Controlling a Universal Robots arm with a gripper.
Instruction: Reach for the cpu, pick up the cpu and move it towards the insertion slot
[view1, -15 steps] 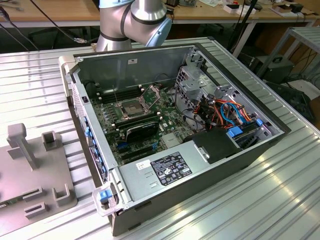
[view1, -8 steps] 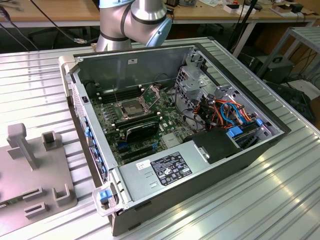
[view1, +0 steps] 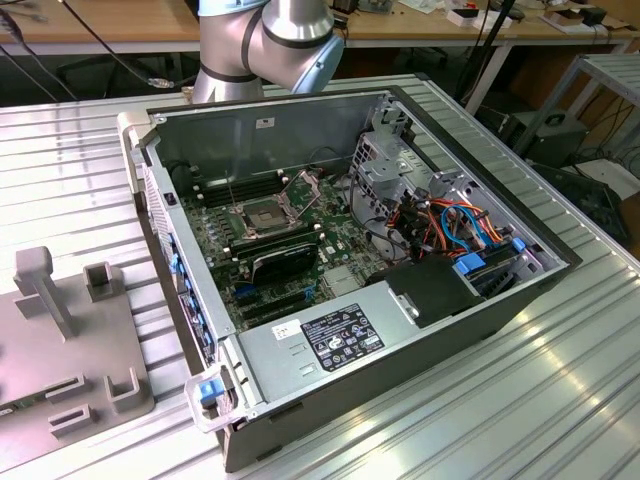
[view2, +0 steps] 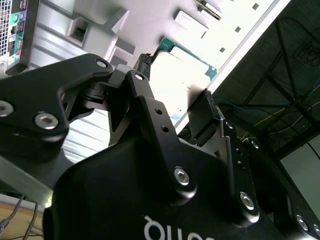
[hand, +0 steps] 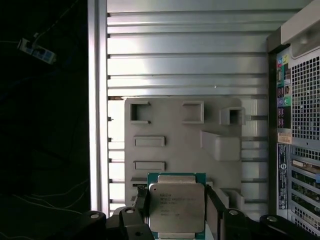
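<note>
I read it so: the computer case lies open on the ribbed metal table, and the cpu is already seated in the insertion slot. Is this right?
No. The exterior view shows the insertion slot with its dark centre bare. In the first wrist view the cpu is at the gripper, over the grey fixture plate beside the case. The case does lie open on the ribbed table.

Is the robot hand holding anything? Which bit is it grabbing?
Yes. The gripper holds the cpu, pinched by two opposite side edges, with one finger against each side.
</note>
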